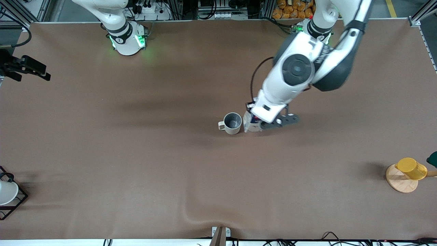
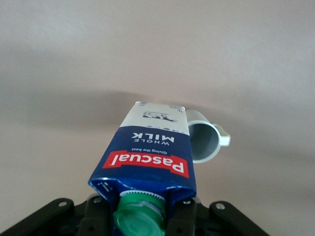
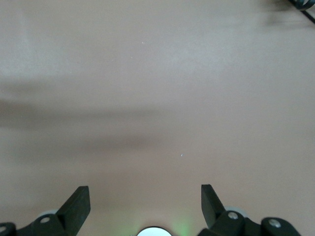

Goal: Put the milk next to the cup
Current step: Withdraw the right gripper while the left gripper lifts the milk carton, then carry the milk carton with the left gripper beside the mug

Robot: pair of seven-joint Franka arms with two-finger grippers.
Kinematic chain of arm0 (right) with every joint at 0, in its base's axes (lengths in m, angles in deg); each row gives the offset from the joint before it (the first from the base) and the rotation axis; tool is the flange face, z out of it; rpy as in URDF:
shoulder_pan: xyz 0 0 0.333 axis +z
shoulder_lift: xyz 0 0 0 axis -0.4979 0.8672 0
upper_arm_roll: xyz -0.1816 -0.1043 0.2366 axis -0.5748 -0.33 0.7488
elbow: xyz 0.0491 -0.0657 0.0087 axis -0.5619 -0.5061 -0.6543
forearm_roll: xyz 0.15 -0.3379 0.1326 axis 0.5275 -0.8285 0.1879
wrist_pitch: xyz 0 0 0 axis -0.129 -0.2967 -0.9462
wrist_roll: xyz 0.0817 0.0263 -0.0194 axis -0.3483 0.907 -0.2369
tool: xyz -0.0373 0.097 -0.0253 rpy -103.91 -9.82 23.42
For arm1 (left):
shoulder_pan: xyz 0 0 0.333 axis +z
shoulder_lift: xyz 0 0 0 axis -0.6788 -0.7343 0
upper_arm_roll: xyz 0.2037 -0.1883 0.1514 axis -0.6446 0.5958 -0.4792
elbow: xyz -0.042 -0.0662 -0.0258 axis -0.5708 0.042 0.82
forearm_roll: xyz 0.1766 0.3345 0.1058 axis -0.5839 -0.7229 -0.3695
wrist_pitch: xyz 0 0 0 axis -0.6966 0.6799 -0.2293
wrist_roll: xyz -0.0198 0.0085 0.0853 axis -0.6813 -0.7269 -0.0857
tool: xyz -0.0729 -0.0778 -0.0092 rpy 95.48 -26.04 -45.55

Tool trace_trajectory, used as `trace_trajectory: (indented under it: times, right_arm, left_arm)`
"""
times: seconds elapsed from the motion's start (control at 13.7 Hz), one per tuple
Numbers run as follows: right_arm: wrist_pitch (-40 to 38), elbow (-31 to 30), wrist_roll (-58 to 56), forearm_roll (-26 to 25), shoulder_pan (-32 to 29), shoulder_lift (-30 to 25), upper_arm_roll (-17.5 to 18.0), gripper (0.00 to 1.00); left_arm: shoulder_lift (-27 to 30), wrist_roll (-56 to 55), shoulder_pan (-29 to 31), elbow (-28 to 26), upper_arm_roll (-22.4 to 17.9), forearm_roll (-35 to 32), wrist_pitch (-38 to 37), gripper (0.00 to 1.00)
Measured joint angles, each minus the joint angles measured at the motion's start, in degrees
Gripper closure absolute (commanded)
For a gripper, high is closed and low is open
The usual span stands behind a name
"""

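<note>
The milk [image 1: 248, 127] is a dark blue carton with a red label band and a green cap [image 2: 140, 219]. My left gripper [image 1: 254, 121] is shut on its top, one finger on each side of the gable. The carton [image 2: 150, 152] is right beside the cup [image 1: 233, 123], toward the left arm's end of the table. Whether its base rests on the table I cannot tell. The off-white cup [image 2: 203, 141] has a grey interior, and its handle points away from the carton. My right gripper [image 3: 145, 189] waits open over bare brown table.
A yellow cup [image 1: 411, 169] hangs on a wooden mug stand with a round base at the left arm's end. A white vessel in a black wire frame [image 1: 6, 193] stands at the right arm's end. The table cover has a wrinkle [image 1: 201, 213] near the front edge.
</note>
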Motion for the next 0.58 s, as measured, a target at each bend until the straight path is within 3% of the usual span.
trace_trajectory:
  times: [0.22,0.58]
  right_arm:
    - [0.42,0.84,1.18,-1.11,0.40,0.09,0.47,0.00]
    - [1.76,0.95,1.23,-1.37,2.10,1.71,-1.99,0.00]
  left_arm:
    - [-0.35,-0.80,-1.76,0.60,-0.04,0.00,0.42,0.71]
    - [-0.87,-1.66,-4.36,1.01,0.08,0.01,0.43,0.71]
